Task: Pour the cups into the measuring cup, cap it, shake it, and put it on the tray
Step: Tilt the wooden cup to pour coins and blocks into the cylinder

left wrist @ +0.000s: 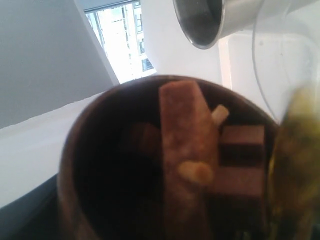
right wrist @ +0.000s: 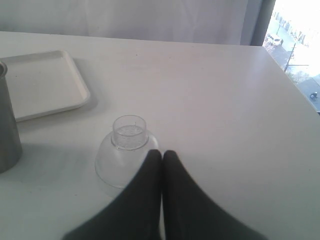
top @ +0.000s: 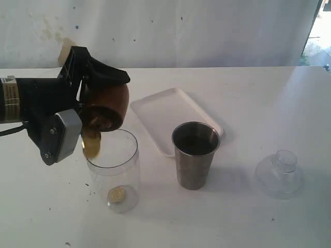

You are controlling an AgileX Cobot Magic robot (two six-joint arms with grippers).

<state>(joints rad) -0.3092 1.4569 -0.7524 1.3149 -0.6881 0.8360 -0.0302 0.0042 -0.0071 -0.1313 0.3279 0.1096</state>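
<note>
Brown round wooden cup [top: 109, 103], grasped by left end effector [top: 84, 106], is emptying into clear cylindrical measuring cup [top: 115, 173]; tapered steel tumbler [top: 195, 157] is waiting; right end effector [right wrist: 161, 156] clenched.

Bright soft daylight, blurred left-wrist close-up

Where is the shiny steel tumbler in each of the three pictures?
Exterior view: the steel tumbler stands centrally, in front of the white tray.
Left wrist view: only its mouth shows, beyond the wooden cup.
Right wrist view: cut off, beside the tray.
Shared landmark, exterior and right wrist: the tray.
</note>
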